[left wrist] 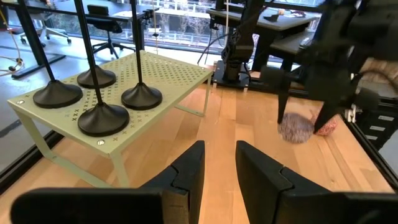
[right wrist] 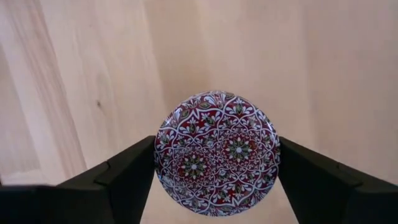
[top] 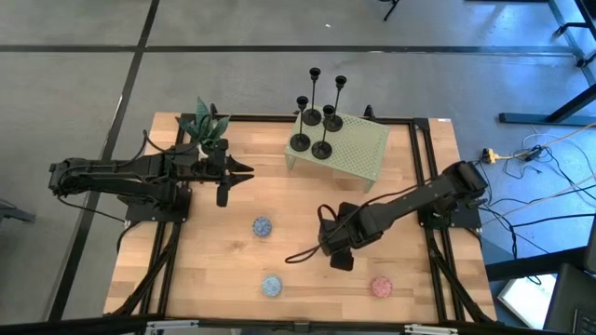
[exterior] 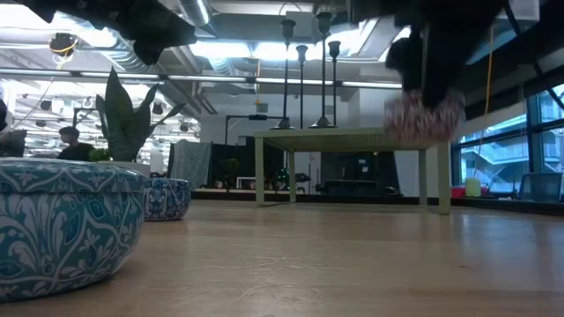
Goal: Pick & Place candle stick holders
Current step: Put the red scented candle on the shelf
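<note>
A red patterned bowl (right wrist: 216,152) is clamped and held above the table (top: 279,223) by the right gripper (top: 340,253). Four candle stick holders (top: 319,116) stand on the green stand (top: 358,154). The left gripper (left wrist: 219,171), narrowly parted and empty, is poised nearby. Setting the bowl down appears next.

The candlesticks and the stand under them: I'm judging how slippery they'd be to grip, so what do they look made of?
The candlesticks look like black metal with a matte-to-satin finish: thin stems, soft highlights on the round bases. The stand looks like pale green painted sheet metal, judging by its punched hole pattern and thin folded edges. Neither is certain from looks alone.
</note>
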Motion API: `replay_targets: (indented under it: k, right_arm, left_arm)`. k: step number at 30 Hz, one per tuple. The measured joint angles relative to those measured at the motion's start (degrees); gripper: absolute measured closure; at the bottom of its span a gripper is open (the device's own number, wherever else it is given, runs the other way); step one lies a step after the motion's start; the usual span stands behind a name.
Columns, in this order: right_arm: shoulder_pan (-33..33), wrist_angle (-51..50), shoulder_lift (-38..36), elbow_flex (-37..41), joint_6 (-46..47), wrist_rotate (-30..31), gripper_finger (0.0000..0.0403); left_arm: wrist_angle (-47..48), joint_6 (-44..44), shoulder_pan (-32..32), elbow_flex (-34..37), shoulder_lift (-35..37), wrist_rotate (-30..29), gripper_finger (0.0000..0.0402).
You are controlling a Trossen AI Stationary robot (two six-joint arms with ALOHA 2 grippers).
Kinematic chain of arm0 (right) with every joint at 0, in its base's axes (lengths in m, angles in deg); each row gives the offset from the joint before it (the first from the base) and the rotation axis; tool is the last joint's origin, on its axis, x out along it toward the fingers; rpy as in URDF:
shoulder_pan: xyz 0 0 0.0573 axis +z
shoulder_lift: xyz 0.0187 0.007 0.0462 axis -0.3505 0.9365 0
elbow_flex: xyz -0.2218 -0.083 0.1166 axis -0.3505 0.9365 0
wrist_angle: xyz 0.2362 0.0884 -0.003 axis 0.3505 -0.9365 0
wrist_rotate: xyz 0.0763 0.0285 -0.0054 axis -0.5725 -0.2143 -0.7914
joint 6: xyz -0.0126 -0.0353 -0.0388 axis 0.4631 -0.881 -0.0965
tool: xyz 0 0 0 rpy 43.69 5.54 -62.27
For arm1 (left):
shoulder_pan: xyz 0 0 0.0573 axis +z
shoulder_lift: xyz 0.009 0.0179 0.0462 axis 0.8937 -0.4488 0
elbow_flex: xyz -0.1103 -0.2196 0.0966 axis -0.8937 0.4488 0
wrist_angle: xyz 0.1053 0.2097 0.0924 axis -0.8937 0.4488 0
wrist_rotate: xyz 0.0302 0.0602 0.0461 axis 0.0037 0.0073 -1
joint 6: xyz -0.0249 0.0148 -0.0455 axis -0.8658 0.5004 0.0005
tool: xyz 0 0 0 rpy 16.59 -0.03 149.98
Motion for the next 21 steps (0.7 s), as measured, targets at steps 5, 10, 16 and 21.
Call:
replay_targets:
  k: [5, 10, 16, 21]
  right_arm:
    - [-0.45, -12.01, -0.07, -8.74, -0.85, 3.66, 0.0101]
    - [-3.06, -22.79, -0.07, -16.01, -3.5, 7.11, 0.0098]
    - [-8.9, -30.94, -0.29, -20.65, -8.96, 9.18, 0.0098]
    - [-15.62, -31.34, -1.56, -20.69, -16.24, 9.56, 0.0098]
  left_arm:
    - [0.01, 0.01, 0.01, 0.0, 0.0, 0.0, 0.0315]
    - [-0.04, -0.09, 0.0, 0.0, 0.01, 0.0, 0.0315]
    - [-0.02, -0.11, 0.01, 0.0, 0.0, 0.01, 0.0315]
    - [-0.02, -0.14, 0.01, 0.0, 0.01, 0.0, 0.0315]
